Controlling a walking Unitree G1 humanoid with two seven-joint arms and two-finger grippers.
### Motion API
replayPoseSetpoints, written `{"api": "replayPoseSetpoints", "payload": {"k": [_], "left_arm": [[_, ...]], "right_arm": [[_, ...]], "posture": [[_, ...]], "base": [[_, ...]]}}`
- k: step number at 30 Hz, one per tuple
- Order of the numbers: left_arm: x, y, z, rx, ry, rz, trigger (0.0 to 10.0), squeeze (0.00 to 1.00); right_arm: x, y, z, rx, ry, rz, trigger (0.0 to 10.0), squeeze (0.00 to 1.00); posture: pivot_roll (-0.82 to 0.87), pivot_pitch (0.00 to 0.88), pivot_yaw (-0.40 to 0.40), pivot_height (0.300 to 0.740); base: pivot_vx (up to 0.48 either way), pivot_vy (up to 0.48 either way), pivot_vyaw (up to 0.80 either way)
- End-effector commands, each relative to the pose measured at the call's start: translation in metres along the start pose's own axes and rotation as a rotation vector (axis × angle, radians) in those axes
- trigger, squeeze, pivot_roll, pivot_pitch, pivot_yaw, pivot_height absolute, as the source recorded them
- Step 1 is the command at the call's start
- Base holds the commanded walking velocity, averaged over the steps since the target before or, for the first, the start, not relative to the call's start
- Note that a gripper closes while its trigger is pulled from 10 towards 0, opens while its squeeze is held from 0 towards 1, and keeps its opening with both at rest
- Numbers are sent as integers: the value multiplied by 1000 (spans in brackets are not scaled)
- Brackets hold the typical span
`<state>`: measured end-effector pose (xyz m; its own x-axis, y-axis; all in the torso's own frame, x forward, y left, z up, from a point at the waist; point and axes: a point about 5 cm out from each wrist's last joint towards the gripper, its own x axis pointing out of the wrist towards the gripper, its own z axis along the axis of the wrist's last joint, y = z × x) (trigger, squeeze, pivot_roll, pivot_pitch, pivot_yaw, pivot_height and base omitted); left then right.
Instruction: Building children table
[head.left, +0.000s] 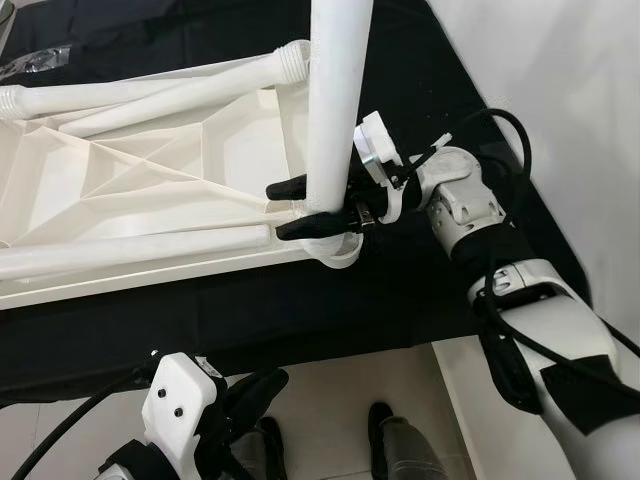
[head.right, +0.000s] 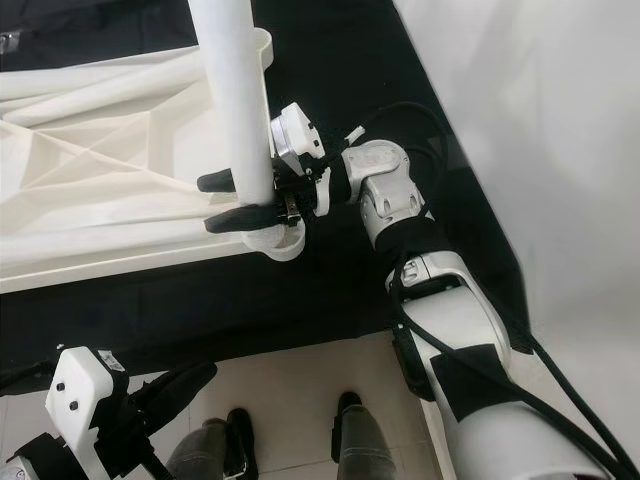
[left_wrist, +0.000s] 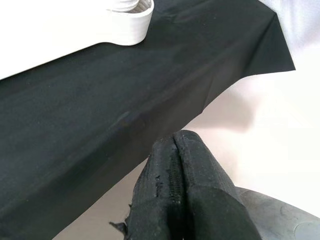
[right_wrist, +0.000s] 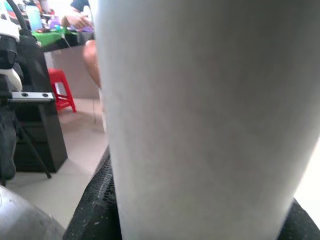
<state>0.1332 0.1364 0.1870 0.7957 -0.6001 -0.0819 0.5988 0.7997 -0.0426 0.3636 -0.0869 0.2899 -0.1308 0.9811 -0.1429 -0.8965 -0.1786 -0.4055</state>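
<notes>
Centre frame, our right gripper (head.left: 300, 207) clamps the upright white table leg (head.left: 335, 100) above the overturned tabletop's (head.left: 130, 170) corner socket, while our left gripper (left_wrist: 175, 200), fingers together, hangs lower left.

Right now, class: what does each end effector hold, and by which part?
Right end effector grips the upright white table leg near its base; left end effector is shut, holding nothing.
</notes>
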Motion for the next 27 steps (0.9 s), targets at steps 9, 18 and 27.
{"api": "replayPoseSetpoints", "payload": {"k": [9, 18, 27], "left_arm": [[-5, 0, -1, -3, 22, -1, 10000, 0], [-6, 3, 0, 2, 15, 22, 10000, 0], [-7, 4, 1, 2, 10, 26, 10000, 0]], "right_arm": [[-8, 11, -22, 93, 84, 29, 10000, 0], [-6, 17, -30, 112, 103, 59, 10000, 0], [-12, 25, -35, 145, 140, 88, 10000, 0]], "posture": [[110, 419, 54, 740], [112, 421, 54, 740], [112, 422, 55, 740]], "base": [[0, 0, 0], [0, 0, 0], [0, 0, 0]]}}
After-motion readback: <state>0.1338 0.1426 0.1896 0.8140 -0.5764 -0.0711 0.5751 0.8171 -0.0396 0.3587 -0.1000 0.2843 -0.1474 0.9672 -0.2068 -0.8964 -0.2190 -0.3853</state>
